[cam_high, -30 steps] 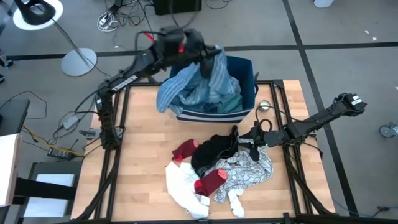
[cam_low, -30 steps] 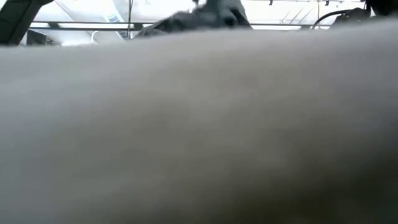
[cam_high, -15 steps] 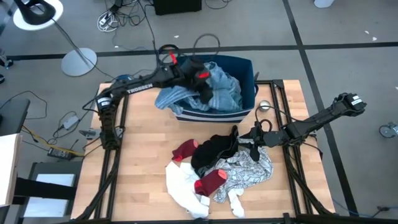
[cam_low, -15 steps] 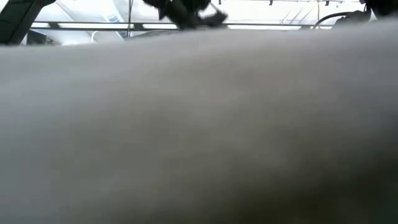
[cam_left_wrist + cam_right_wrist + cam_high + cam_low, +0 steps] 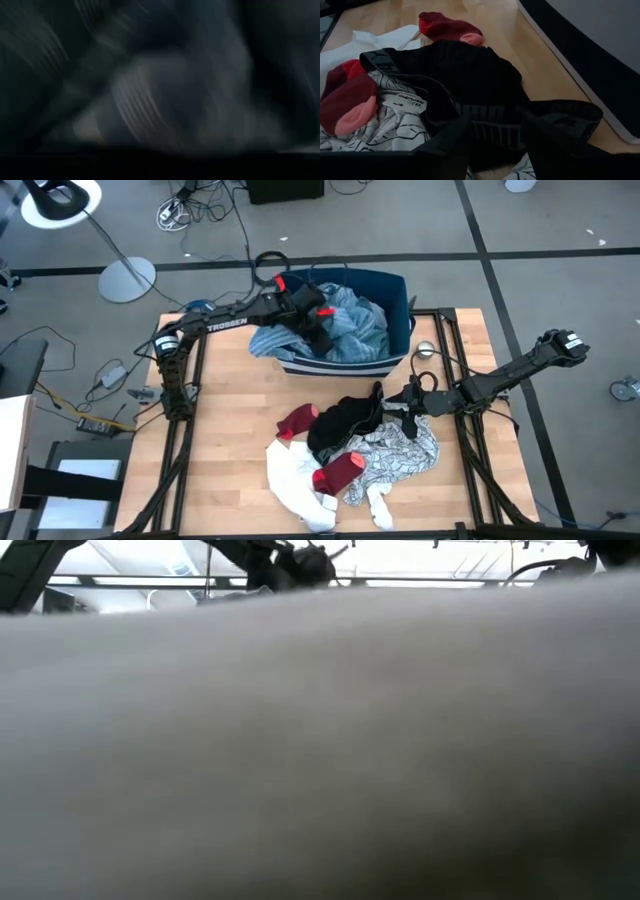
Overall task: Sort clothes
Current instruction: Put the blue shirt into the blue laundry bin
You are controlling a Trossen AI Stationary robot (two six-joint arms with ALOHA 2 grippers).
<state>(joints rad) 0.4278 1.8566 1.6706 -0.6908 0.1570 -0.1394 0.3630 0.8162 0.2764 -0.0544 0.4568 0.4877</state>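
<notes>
Clothes (image 5: 350,450) lie limp beside the bin (image 5: 395,290) — I'd pinch the black waistband (image 5: 485,125); right gripper (image 5: 492,145) sits open on it, left gripper's (image 5: 322,330) fingers I cannot tell.

One camera looks straight down on the whole desk (image 5: 230,430). The low one is blocked by blurry cloth. The right hand's camera sits close over the same black garment (image 5: 465,85).
</notes>
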